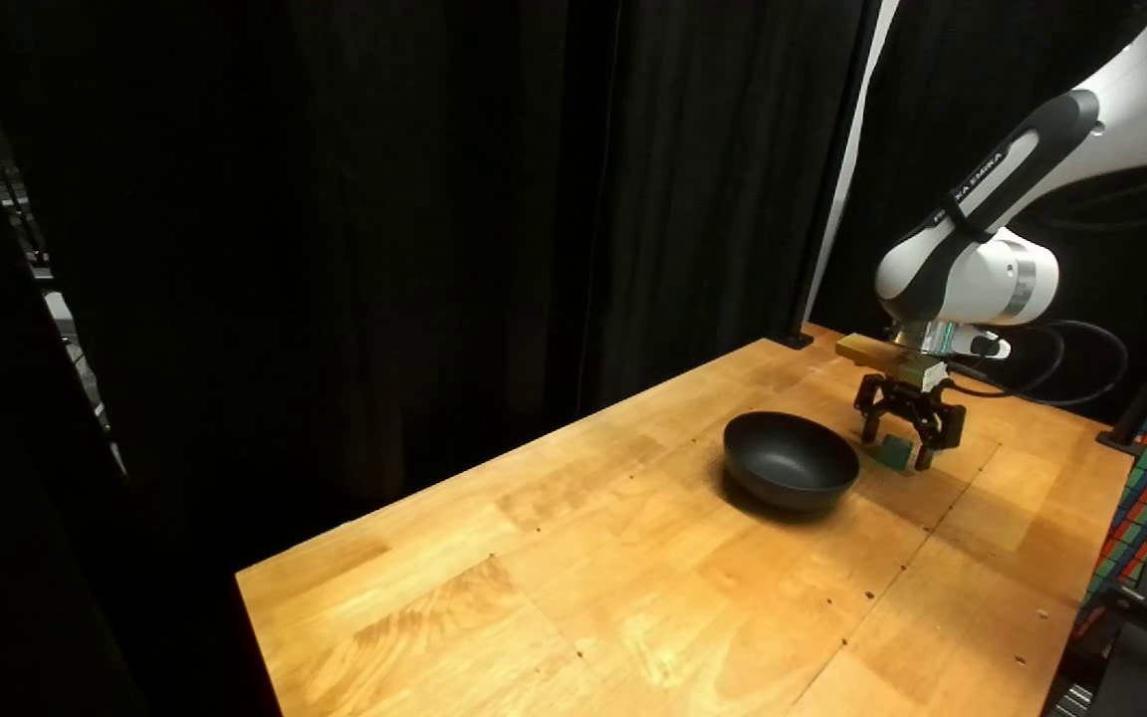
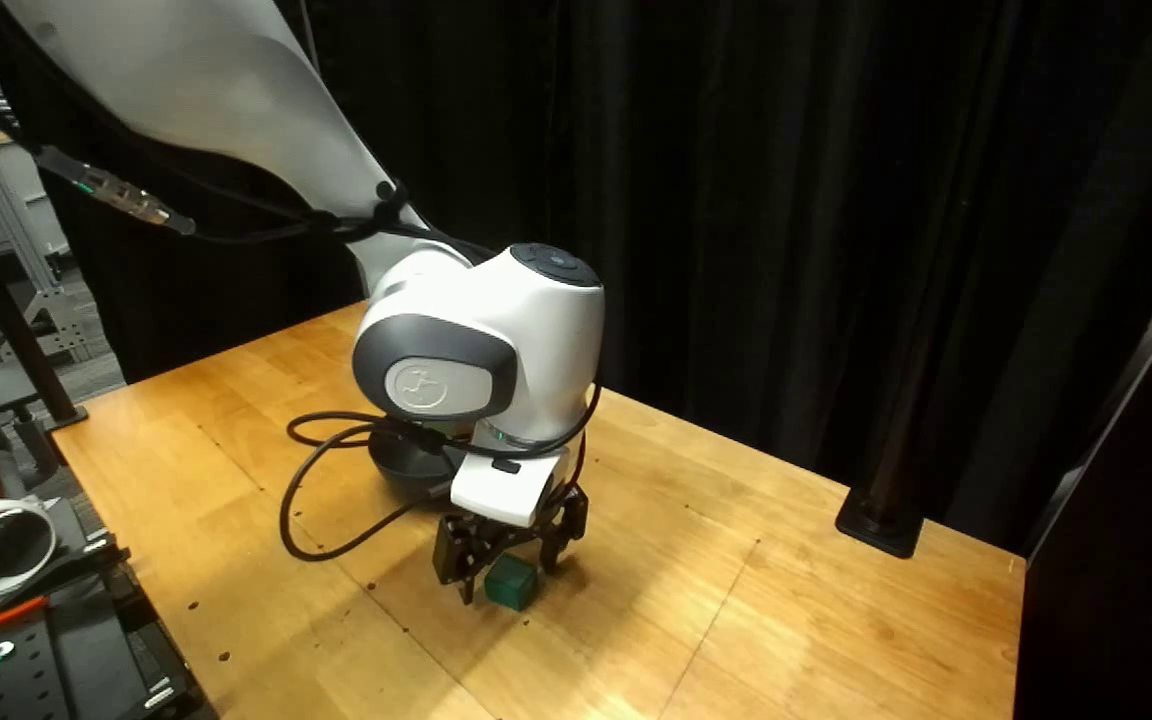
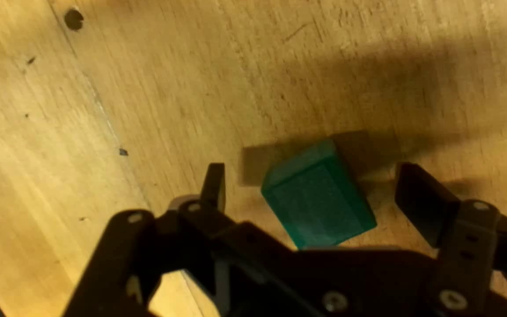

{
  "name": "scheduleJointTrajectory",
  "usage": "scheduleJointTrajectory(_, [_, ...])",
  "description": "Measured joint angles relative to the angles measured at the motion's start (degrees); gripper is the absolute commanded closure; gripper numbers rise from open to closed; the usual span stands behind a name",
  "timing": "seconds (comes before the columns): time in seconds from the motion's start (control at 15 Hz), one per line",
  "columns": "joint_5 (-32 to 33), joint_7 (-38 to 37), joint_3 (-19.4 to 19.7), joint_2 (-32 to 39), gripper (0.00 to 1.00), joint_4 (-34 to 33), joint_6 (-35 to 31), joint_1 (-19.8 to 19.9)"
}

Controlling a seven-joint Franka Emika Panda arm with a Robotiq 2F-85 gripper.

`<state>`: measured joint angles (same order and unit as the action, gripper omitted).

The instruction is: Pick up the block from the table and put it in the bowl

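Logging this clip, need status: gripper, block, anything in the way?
Gripper open. Green block on table, askew between fingers, ungripped. No obstacle seen between fingers and block.

Light-brown wooden table (image 1: 673,607), grained and pocked with small holes (image 3: 73,19).
In an exterior view, the upright black bowl (image 1: 791,492) and green block (image 1: 895,452) rest near each other toward the far edge; black pole bases (image 1: 791,341) stand by that edge's corners.
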<state>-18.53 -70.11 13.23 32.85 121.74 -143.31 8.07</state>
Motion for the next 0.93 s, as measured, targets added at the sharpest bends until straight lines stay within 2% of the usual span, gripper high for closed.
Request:
scheduleJointTrajectory(0.4, [0.0,0.0,0.0,1.2,0.8,-2.77,-0.08,0.08])
scheduleJointTrajectory(0.73, [0.0,0.24,-0.74,0.61,0.82,-2.77,0.01,0.04])
scheduleJointTrajectory(0.93, [0.0,1.2,-2.31,-3.06,0.82,-0.95,-0.03,-0.72])
